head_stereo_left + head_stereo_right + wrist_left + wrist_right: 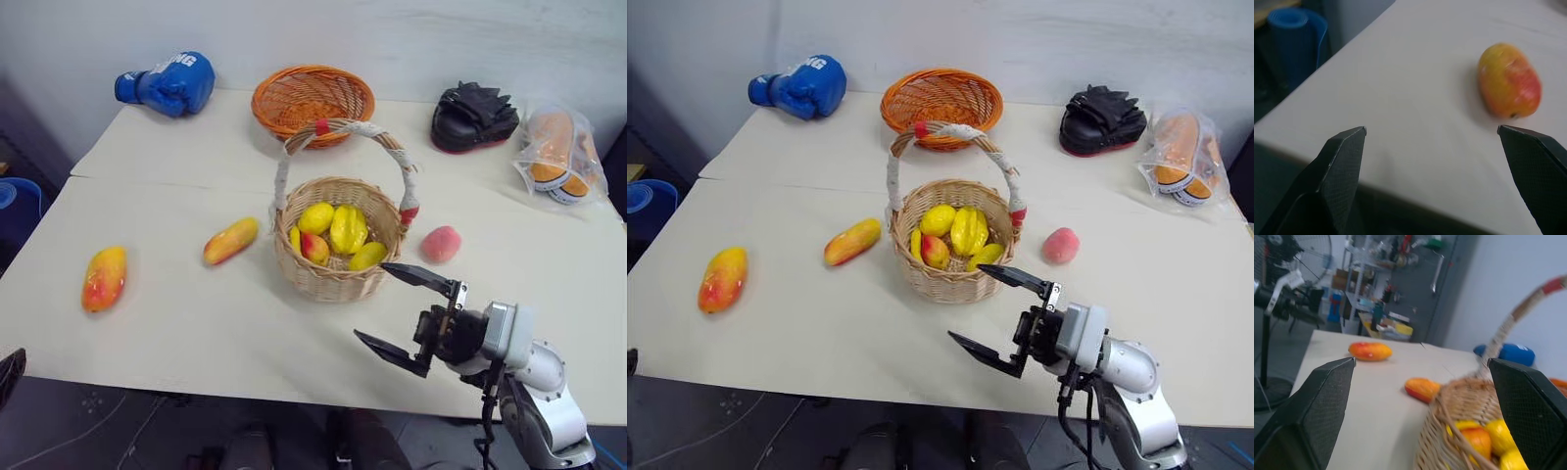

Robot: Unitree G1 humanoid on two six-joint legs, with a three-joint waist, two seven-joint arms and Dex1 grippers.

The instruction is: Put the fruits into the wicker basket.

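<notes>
Wicker basket (pixel 336 257), mid-table, holding yellow fruits (pixel 333 233); right gripper (pixel 404 315) just in front, jaws wide, empty; peach (pixel 441 244) beside basket; two mangoes (pixel 231 240) (pixel 104 277) leftward; left gripper (pixel 1432 142) wide, near far-left mango.

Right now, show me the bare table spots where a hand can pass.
Bare table runs between the far-left mango and the second mango, and along the front edge beside the open right pincer. It is crowded around the wicker basket, with the peach beside it and the orange basket behind.
</notes>
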